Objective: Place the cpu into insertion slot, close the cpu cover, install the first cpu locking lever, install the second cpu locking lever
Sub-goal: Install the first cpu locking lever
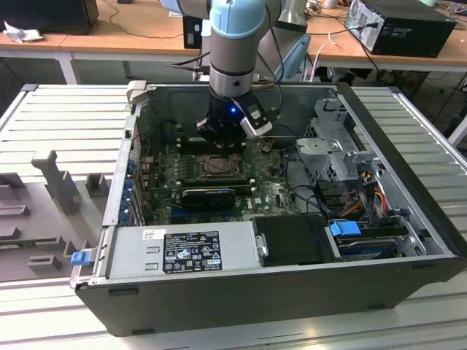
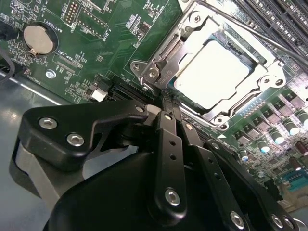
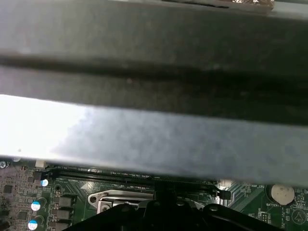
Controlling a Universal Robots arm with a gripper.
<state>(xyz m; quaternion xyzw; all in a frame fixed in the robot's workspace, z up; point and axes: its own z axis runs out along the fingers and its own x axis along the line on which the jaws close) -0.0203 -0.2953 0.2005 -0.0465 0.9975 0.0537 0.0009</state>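
Observation:
The cpu point(image 2: 216, 72) lies flat in the insertion slot point(image 1: 219, 168), its pale metal face showing through the window of the cpu cover point(image 2: 192, 24). The silver cover lies down over it. A thin metal lever rod point(image 2: 260, 30) runs along the socket's side by the memory slots. My gripper point(image 2: 168, 108) hangs low inside the open computer case, its tip at the socket's edge beside a corner screw point(image 2: 153, 72). The two black fingers point(image 2: 166, 139) are pressed together with nothing visible between them. In the exterior view the gripper point(image 1: 219, 142) sits just behind the socket.
Memory slots point(image 2: 284, 19) flank the socket. A coin battery point(image 2: 37, 39) sits on the green board. A black card point(image 1: 208, 195), the power supply point(image 1: 182, 248) and a drive cage point(image 1: 339, 146) with cables crowd the case. The case wall point(image 3: 154, 134) stands close by.

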